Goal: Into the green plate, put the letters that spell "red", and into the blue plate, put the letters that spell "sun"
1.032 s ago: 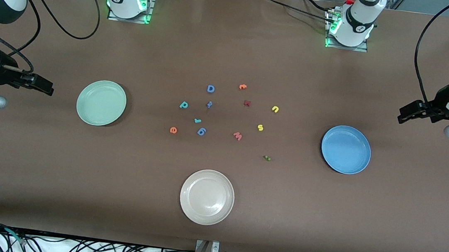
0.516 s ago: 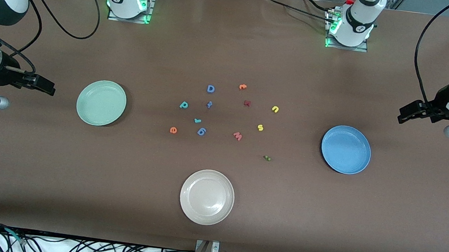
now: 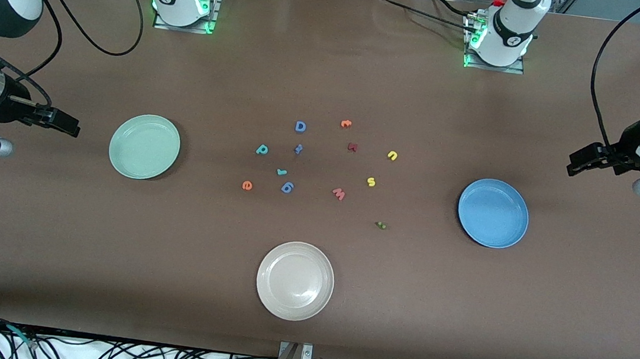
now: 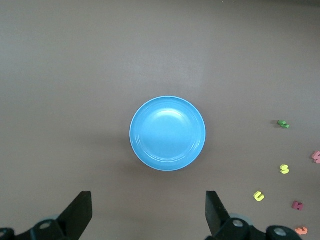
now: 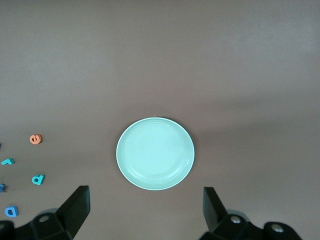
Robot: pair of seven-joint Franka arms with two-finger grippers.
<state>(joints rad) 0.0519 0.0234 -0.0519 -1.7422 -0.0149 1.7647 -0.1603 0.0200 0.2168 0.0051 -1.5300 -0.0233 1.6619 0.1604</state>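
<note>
- Watching remotely, I saw the right gripper (image 3: 67, 123) spread wide, empty, beside the round mint-green plate (image 3: 144, 146).
- My left gripper (image 3: 580, 161) gaped wide near the round blue plate (image 3: 493, 212).
- Tiny foam letters (image 3: 262, 149) lay between the plates.

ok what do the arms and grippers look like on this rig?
Two white arms with black joint bands and a silver wrist ring, bases lit green, black cables looping off them. The left gripper and right gripper are black, each with two flat, tapered black fingers and a grey wrist camera beside it. No readable markings.
</note>
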